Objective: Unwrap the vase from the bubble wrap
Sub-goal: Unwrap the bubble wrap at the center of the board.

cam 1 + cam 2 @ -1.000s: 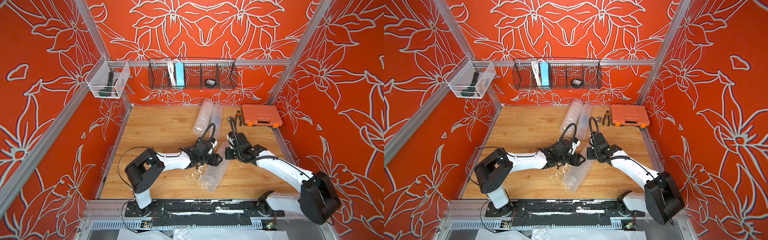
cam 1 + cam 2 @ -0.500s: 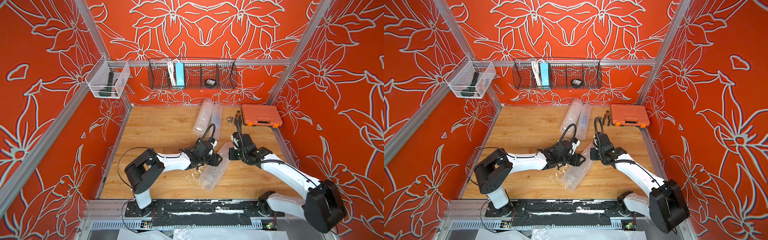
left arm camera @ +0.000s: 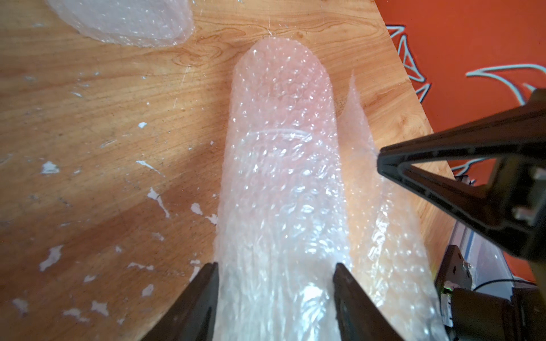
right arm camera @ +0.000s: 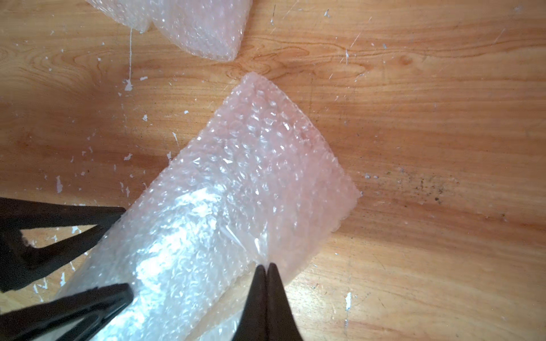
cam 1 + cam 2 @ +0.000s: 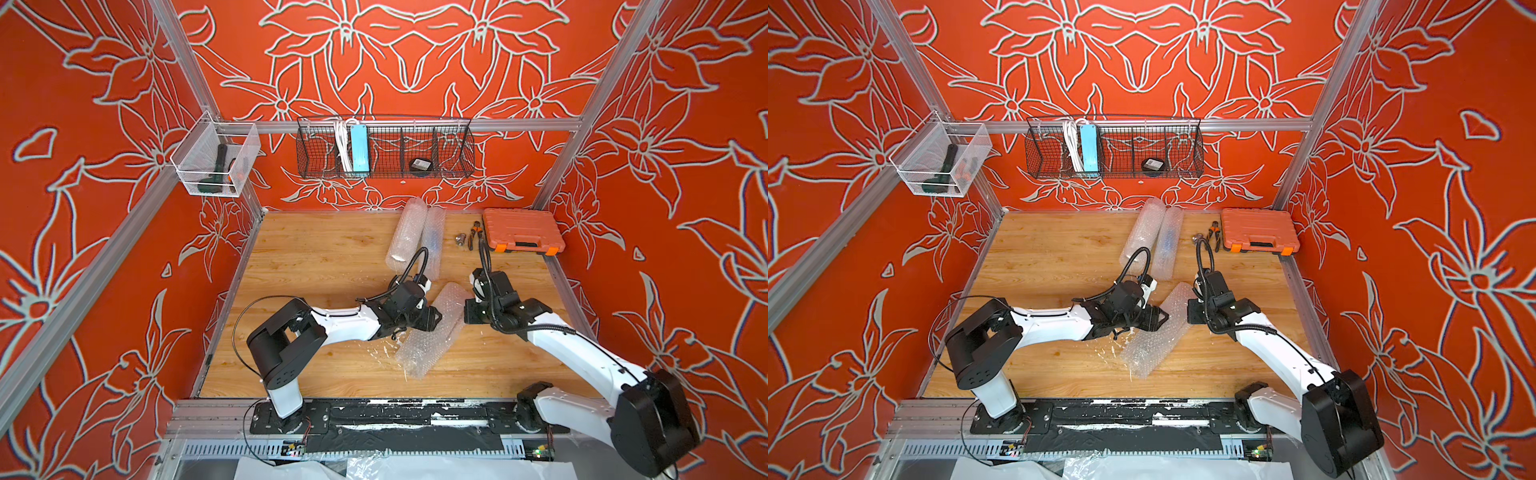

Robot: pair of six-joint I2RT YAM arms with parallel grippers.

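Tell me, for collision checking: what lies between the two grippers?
The bubble wrap roll, held by left gripper and right gripper; both top views show it.

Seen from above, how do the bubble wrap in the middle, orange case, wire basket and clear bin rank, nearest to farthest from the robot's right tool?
1. bubble wrap: mid-table, pinched by the right tool.
2. orange case: back right of the table.
3. wire basket: on the back wall.
4. clear bin: hung at the back left corner.
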